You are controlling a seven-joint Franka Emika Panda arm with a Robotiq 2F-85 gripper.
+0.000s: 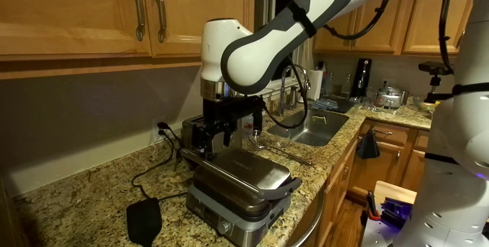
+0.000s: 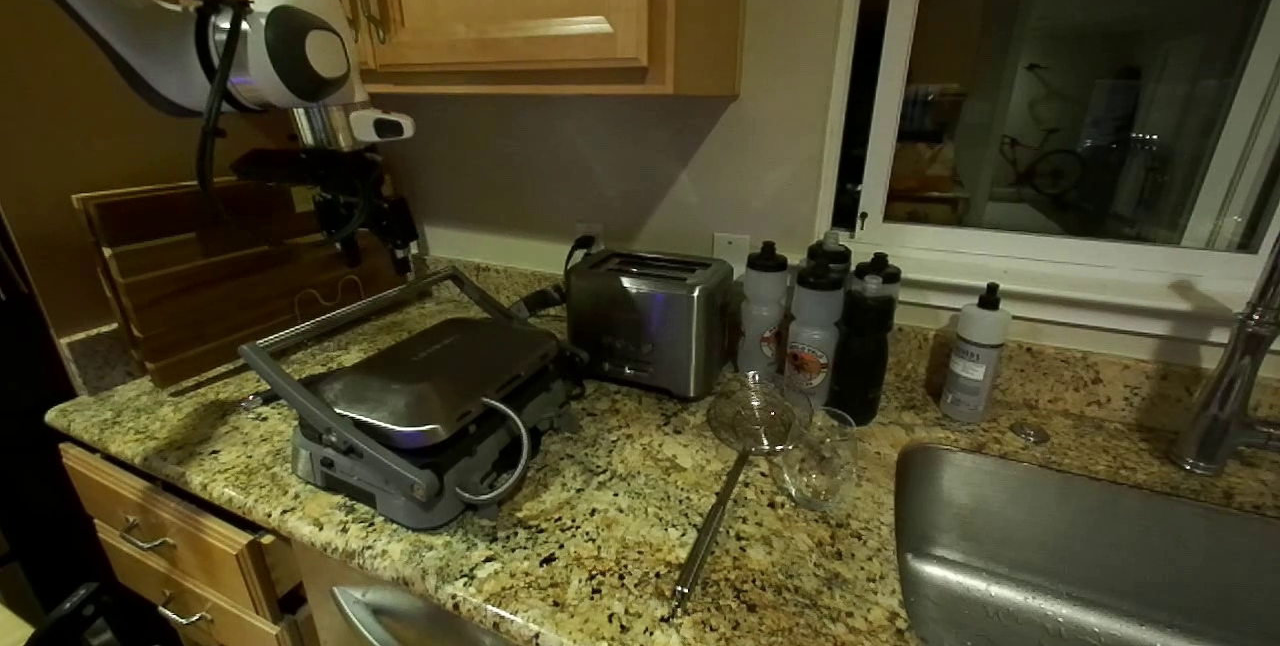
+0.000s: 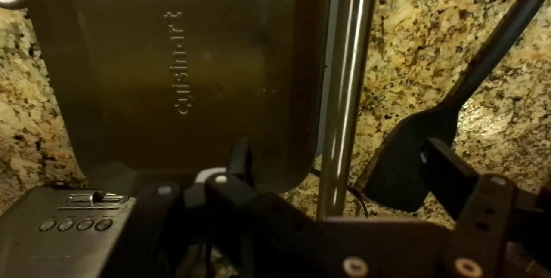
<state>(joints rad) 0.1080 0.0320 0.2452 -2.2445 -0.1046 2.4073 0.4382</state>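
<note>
Black jointed hand (image 3: 335, 157), spread apart, near the smooth tubular handle (image 3: 349, 75) of a round-cornered metal grill (image 3: 241, 80)

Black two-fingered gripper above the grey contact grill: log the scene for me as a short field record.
End tool: black two-fingered gripper, open, holding nothing
Appliance: grey contact grill, its brushed-metal lid down
Nearest to tool: long shiny metal bar handle, seen between the jaws in the wrist view
Contact: cannot tell whether jaws and handle touch
Surface: speckled granite counter
Handle side: flat black spatula, lying down
Also beside: boxy silver toaster, then black-capped water bottles
Toward stainless sink: metal wire-mesh strainer
</note>
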